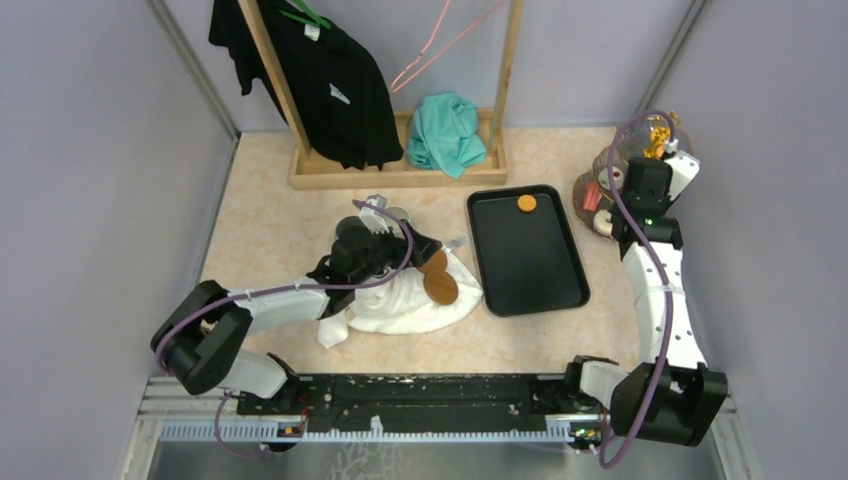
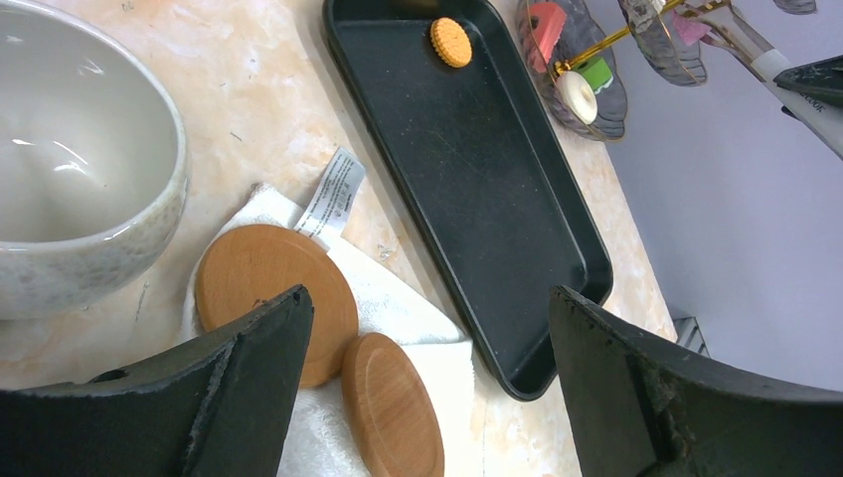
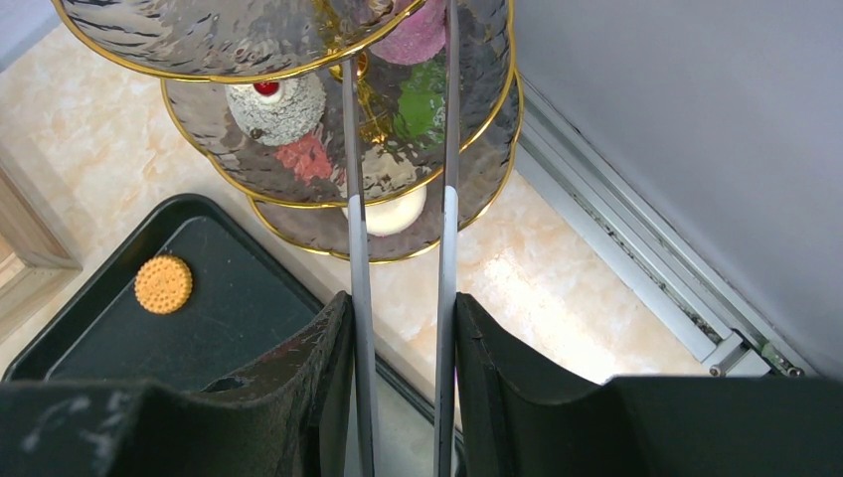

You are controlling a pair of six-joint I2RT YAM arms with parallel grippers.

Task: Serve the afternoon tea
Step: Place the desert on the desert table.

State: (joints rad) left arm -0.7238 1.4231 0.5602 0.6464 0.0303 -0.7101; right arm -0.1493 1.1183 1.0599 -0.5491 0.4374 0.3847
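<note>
To your left, the left gripper [image 2: 427, 298] hangs with its jaws wide over a white cloth [image 2: 422, 336] carrying two wooden coasters [image 2: 263, 288], with the grey mug [image 2: 80, 169] just beside. Mid-table, one orange biscuit [image 1: 526, 203] lies on the black tray [image 1: 525, 275]. At right, your right gripper [image 3: 400, 343] clamps the tongs [image 3: 355, 248], which reach into the glass stand [image 3: 214, 131] of sweets [image 3: 276, 111].

- The black tray [image 1: 525, 270], frame centre, lies open save one orange disc [image 1: 526, 203] at its upper end.
- White cloth [image 1: 410, 305] and left arm [image 1: 290, 295] crowd its left side.
- Wooden rack [image 1: 400, 175] bars the top.
</note>
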